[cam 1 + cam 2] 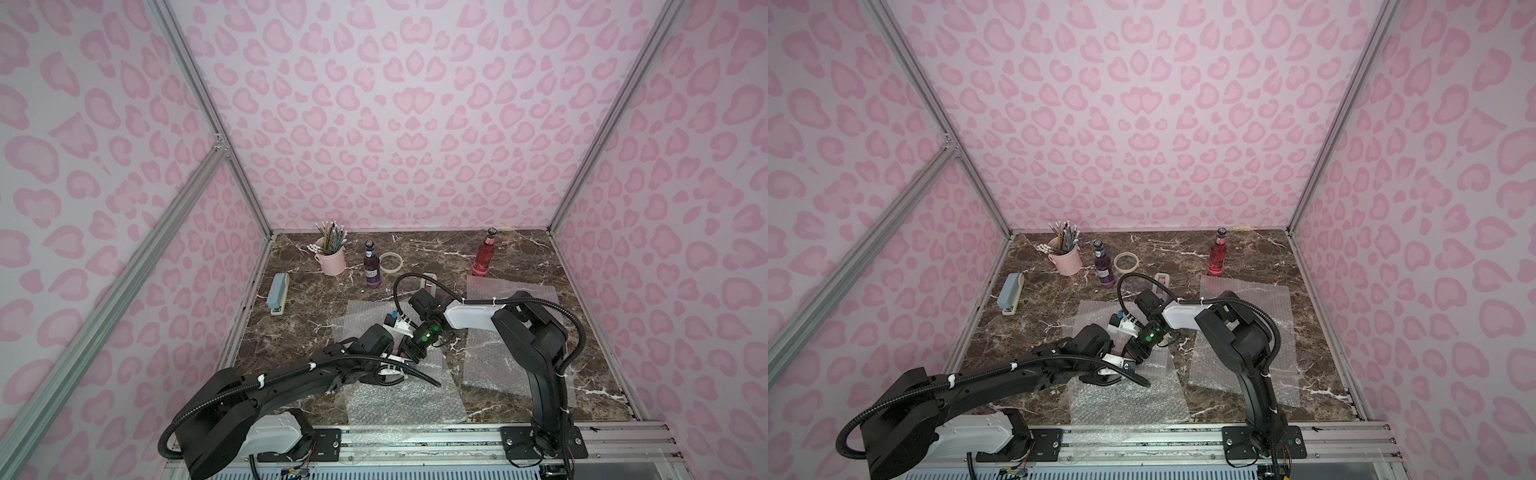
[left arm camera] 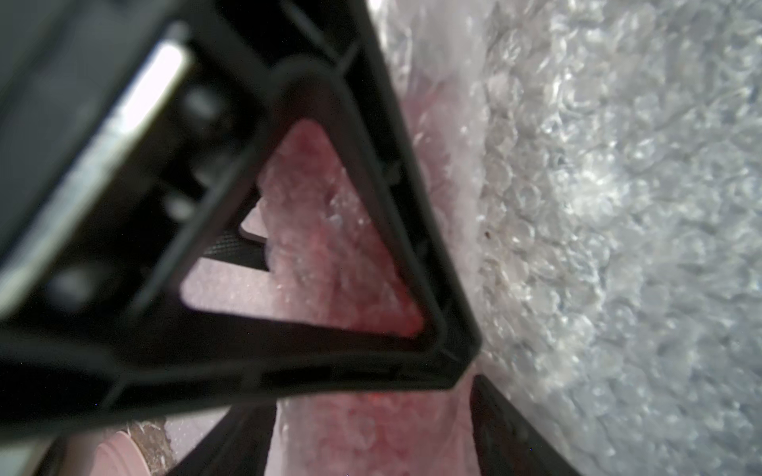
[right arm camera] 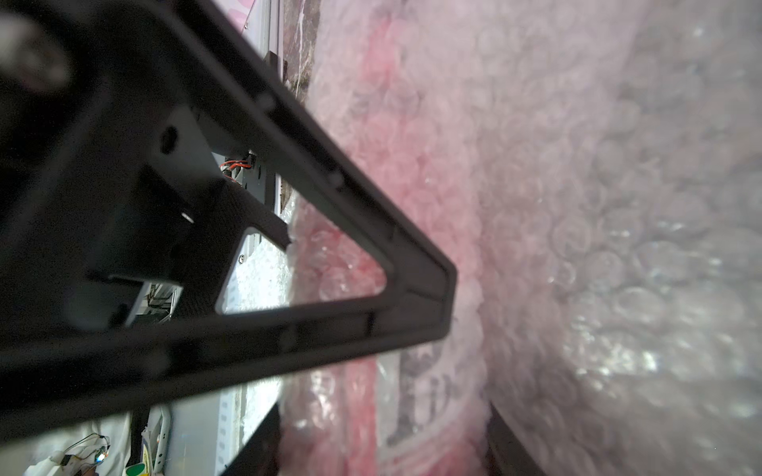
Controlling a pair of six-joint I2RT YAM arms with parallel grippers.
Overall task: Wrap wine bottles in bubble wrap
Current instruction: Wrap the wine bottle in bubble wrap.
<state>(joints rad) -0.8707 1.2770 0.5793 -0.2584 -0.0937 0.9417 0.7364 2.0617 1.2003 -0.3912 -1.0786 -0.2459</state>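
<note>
Wrapped pink bottle (image 2: 330, 263) is being gripped through bubble wrap (image 2: 598, 206) by right end effector (image 3: 470, 362), centre-frame on tabletop (image 1: 291, 332). Its long axis is running across left end effector (image 2: 470, 371), whose grip cannot be told.

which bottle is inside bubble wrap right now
The wrapped pink-red bottle mid-table where both arms meet: its red shows through bubble wrap in both wrist views. The purple bottle and the other pink-red bottle stand bare at the back.
</note>
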